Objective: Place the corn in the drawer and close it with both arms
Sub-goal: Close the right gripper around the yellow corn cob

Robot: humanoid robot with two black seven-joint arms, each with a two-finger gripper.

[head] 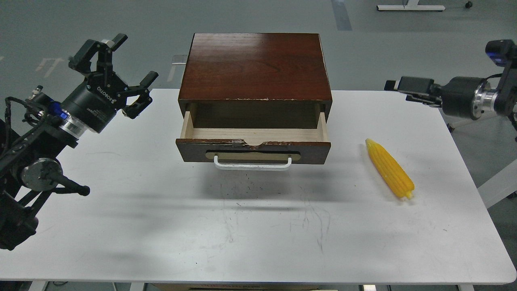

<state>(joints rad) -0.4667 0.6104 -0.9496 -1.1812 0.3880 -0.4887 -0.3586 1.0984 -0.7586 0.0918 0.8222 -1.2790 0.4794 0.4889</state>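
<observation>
The corn [389,169] is a bright yellow cob lying on the white table [258,230], right of the cabinet, with its point toward the back. The drawer [253,150] of the dark reddish-brown cabinet [254,64] stands pulled open, and its pale wood inside is empty. My left gripper [136,57] is open and empty, raised above the table's back left, left of the cabinet. My right gripper [398,85] is raised at the back right, above and behind the corn. It is turned side-on and pointing left, so its fingers cannot be told apart.
The cabinet sits at the back middle of the table, with the drawer front overhanging toward me. The table's right edge lies close to the corn. A white frame leg [499,184] stands off the table's right side. Grey floor lies behind.
</observation>
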